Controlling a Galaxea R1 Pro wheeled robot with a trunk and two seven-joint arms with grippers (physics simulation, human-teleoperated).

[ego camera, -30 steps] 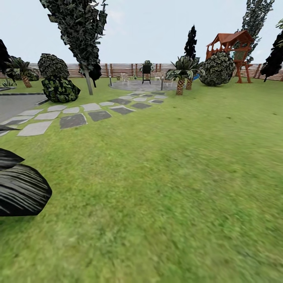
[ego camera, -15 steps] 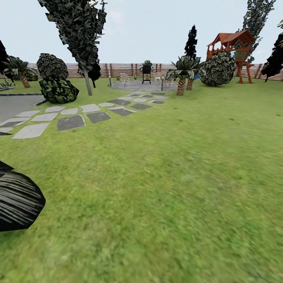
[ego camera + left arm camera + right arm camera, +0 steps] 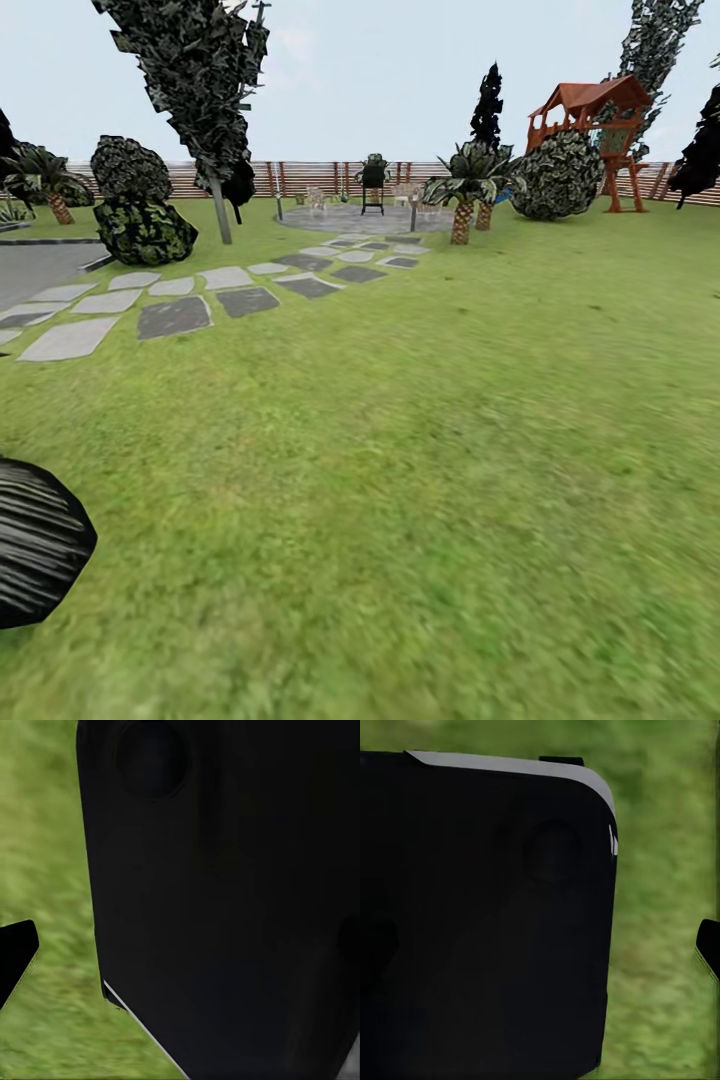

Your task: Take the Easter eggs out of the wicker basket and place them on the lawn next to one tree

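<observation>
Mottled green lawn (image 3: pixel 430 480) is stretching toward a stone path (image 3: pixel 180 300) and a pale-trunked tree (image 3: pixel 205 110). Each wrist view is showing a black robot panel (image 3: pixel 225 907) over grass; I cannot tell either hand's state.

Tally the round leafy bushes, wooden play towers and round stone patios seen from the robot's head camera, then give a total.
Round mottled dark-green bushes: 3
Red-brown wooden play tower: 1
Round grey stone patio: 1
Total: 5
</observation>
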